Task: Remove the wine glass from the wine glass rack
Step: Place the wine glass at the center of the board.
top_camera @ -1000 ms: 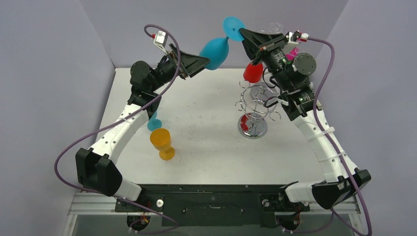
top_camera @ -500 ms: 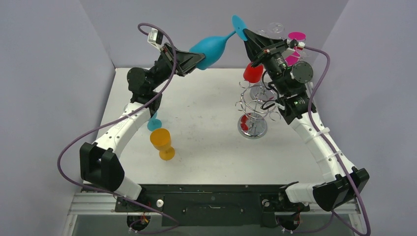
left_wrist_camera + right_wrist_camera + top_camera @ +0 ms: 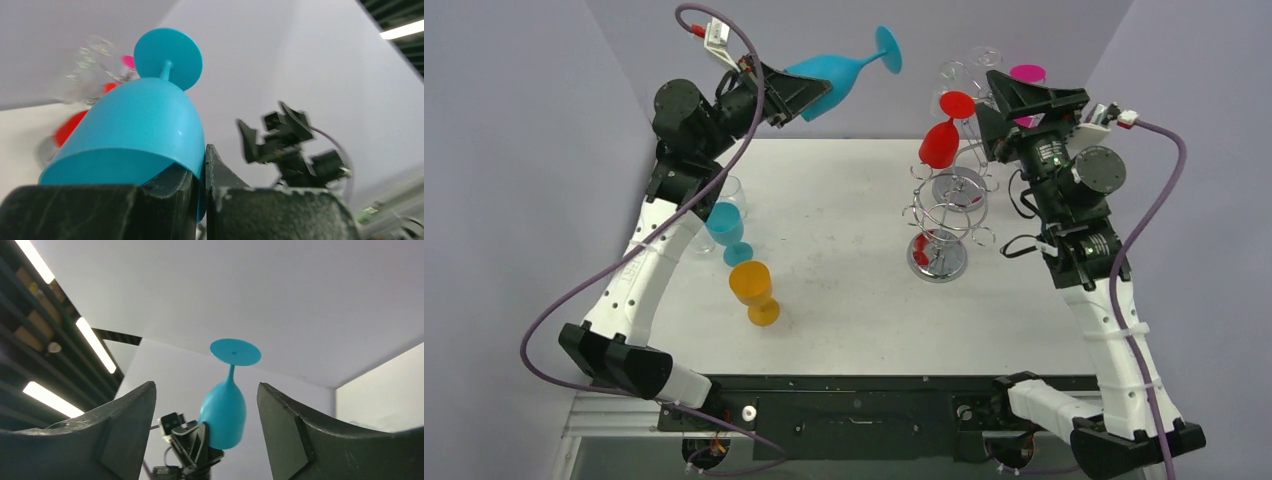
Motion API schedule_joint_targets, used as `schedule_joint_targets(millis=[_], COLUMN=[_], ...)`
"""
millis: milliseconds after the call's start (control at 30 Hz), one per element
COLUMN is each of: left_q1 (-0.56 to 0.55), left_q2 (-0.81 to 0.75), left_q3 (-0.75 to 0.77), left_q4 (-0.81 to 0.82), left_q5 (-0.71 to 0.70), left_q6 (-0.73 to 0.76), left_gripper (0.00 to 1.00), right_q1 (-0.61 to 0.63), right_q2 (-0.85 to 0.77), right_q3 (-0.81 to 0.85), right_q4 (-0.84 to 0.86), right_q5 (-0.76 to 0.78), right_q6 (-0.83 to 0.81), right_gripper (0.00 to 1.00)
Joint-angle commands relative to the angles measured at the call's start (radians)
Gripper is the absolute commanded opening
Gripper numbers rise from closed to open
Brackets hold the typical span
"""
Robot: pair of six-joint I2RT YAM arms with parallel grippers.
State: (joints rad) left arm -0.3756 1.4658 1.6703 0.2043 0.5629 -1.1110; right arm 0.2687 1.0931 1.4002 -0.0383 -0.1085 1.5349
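A blue wine glass (image 3: 844,68) is up in the air at the back left, tilted, its foot pointing right. My left gripper (image 3: 817,98) is shut on the rim of its bowl. In the left wrist view one finger sits inside the bowl (image 3: 135,125) and the other outside, left gripper (image 3: 200,172). The chrome wine glass rack (image 3: 939,215) stands right of centre with a red glass (image 3: 940,145) hanging on it. My right gripper (image 3: 987,100) hovers open beside the rack's top, holding nothing. In the right wrist view the right gripper (image 3: 206,386) frames the distant blue glass (image 3: 224,415).
An orange glass (image 3: 753,288), a second blue glass (image 3: 725,226) and a clear glass (image 3: 730,190) stand on the table's left side. Clear glasses (image 3: 969,68) and a pink one (image 3: 1027,74) sit at the rack's top. Grey walls close in the back and sides.
My left gripper shut on the blue glass's bowl and carried it left and up. My right gripper let go of the glass's foot, opened and drew back to the right.
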Motion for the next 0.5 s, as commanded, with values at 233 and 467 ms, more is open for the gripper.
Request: schedule_joint_targets(millis=[233,467], left_q1=[0.066,0.105], left_q2=[0.128,0.383], left_q3=[0.502,0.791], left_q4=[-0.998,-1.239], left_q5=[-0.591,-0.705], left_q6=[0.708,0.824], left_gripper=[0.0,0.0], right_q1=[-0.011,-0.005], right_q2=[-0.001,0.05], right_q3=[0.187,0.24], right_q4=[-0.439,-0.559], right_q5=[0.135,0.117], right_q6=[-0.469,-0.58], right_gripper=[0.72,0.71])
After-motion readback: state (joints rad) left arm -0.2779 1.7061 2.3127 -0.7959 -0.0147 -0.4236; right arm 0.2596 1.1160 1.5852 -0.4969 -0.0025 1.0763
